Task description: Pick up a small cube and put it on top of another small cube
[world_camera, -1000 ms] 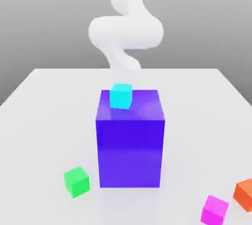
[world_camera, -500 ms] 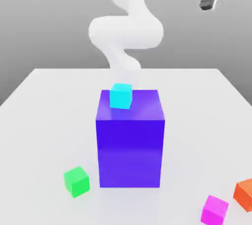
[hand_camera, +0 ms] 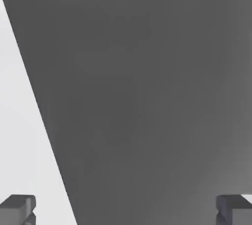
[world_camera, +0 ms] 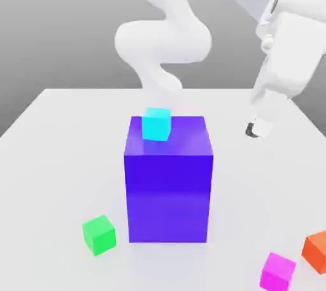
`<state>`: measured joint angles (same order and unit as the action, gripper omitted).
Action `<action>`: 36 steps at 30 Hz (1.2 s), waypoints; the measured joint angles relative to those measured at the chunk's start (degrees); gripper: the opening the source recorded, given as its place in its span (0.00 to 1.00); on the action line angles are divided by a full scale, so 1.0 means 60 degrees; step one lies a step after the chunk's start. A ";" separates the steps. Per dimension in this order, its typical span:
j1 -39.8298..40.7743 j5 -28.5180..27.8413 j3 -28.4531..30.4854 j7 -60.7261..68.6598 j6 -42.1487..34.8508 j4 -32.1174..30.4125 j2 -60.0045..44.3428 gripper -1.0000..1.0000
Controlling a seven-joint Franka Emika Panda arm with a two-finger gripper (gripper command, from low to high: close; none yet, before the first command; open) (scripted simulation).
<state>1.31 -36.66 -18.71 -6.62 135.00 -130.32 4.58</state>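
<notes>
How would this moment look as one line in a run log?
hand: open, empty, in the air | small magenta cube: on white table | small cyan cube: atop big blue block

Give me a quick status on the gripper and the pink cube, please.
Gripper open, empty, hanging above table. Pink cube untouched at the exterior view's lower right, orange cube beside it. Nothing between.

1. Table (world_camera: 57, 149): plain pale grey-white, filling the lower part of the exterior view.
2. Big block (world_camera: 168, 191), centre: deep blue-purple, unpatterned.
3. Cyan cube (world_camera: 156, 123), upper centre: bright cyan.
4. Green cube (world_camera: 99, 234), lower left: vivid green.
5. Small cube (world_camera: 278, 271), lower right: magenta-pink, plain.
6. Orange cube (world_camera: 316, 250), right edge, lower: orange-red.
7. Arm (world_camera: 162, 41), top: glossy white.
8. Gripper (world_camera: 257, 128), right of centre: white body, dark grey fingertips (hand_camera: 17, 208).
9. Backdrop: flat mid-grey.
</notes>
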 joint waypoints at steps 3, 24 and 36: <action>-0.0009 -0.0077 0.0013 0.0790 0.0131 -0.0003 -0.0598 0.50; 0.0758 0.0852 -0.0980 0.7265 0.1634 -0.0179 -0.3793 0.50; 0.1380 0.1288 -0.1962 1.0521 0.2752 -0.0161 -0.5173 0.50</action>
<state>9.59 -28.93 -30.48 56.50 151.51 -131.29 -26.46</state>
